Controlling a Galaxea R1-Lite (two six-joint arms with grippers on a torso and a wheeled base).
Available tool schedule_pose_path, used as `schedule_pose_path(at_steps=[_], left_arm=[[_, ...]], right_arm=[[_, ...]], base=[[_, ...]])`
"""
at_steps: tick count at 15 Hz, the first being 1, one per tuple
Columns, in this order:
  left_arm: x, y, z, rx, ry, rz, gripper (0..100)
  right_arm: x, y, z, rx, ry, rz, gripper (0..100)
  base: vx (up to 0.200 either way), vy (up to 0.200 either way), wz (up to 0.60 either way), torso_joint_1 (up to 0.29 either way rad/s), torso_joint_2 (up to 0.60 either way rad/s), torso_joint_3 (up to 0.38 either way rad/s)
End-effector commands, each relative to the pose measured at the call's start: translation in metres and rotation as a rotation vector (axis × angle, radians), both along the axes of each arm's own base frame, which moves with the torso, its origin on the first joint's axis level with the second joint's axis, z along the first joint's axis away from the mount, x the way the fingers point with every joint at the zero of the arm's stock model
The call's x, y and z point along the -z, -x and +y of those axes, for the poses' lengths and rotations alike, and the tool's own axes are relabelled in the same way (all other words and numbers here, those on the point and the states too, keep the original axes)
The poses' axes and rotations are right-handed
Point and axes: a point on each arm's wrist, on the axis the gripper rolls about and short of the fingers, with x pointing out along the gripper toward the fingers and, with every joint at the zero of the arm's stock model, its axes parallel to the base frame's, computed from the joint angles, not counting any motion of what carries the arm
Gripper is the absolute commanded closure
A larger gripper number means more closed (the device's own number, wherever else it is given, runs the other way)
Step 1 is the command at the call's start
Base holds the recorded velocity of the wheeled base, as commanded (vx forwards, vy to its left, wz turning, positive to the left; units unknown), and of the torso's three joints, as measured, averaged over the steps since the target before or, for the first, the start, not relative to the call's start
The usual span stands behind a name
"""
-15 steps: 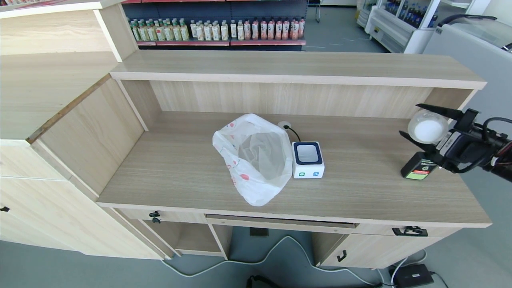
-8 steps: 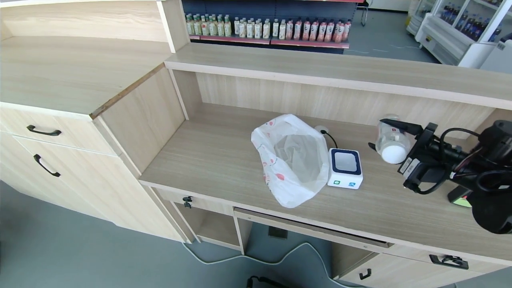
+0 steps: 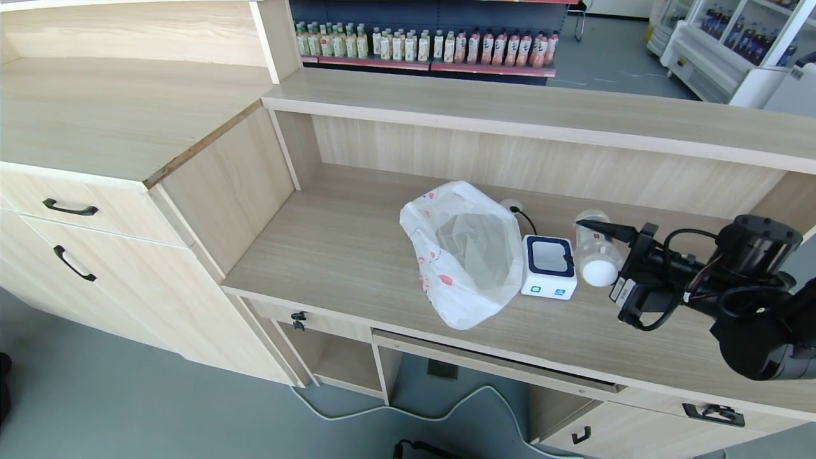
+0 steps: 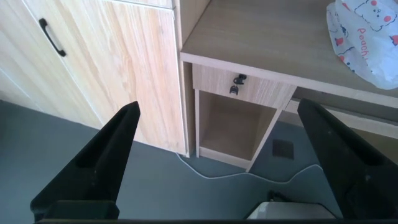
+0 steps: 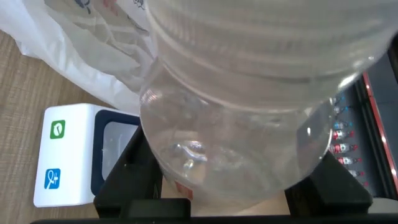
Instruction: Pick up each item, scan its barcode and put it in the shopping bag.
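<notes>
Over on the right side of the light wooden checkout counter [image 3: 344,255], my right gripper [image 3: 577,241] has its two black fingers pinched on a clear plastic bottle with a white cap [image 3: 596,255]. The bottle is held on its side, off the countertop, cap end pointing toward me. It hangs just beside the small white box scanner with the dark blue framed window [image 3: 548,266], on the scanner's right, and I can't tell if the two are actually touching.

From the right wrist cam the bottle [image 5: 249,124] is right up in the lens. The scanner [image 5: 68,162] sits to the left of it, and the bag [image 5: 81,37] is past that.

The white plastic shopping bag with red cartoon prints [image 3: 468,255] sits on the counter with its mouth gaping open, pressed right up against the scanner's left side. A thin black cable [image 3: 526,220] runs from the scanner toward the back wall of the counter.

My left gripper [image 4: 217,162] is nowhere near the action. It hangs out in front of the counter over the grey floor, fingers [image 4: 93,168] spread wide with nothing between them. Its cam looks at a cabinet door with a black handle [image 4: 53,38] and a corner of the bag [image 4: 367,43] up on the countertop.
</notes>
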Motion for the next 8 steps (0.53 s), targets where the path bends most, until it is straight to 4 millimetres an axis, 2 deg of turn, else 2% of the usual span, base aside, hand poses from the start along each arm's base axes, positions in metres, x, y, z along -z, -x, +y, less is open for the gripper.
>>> schedule_pose_path(at_steps=[1,8], left_arm=[[0.000,0.000,0.000,-0.001,0.000,-0.002,0],[0.000,0.000,0.000,-0.001,0.000,-0.002,0]], right_arm=[[0.004,-0.006,0.000,-0.001,-0.003,0.007,100],[0.014,-0.020,-0.002,0.003,-0.007,0.021,100]], base=[[0.000,0.000,0.00,0.000,0.00,0.000],[0.000,0.000,0.00,0.000,0.00,0.000]])
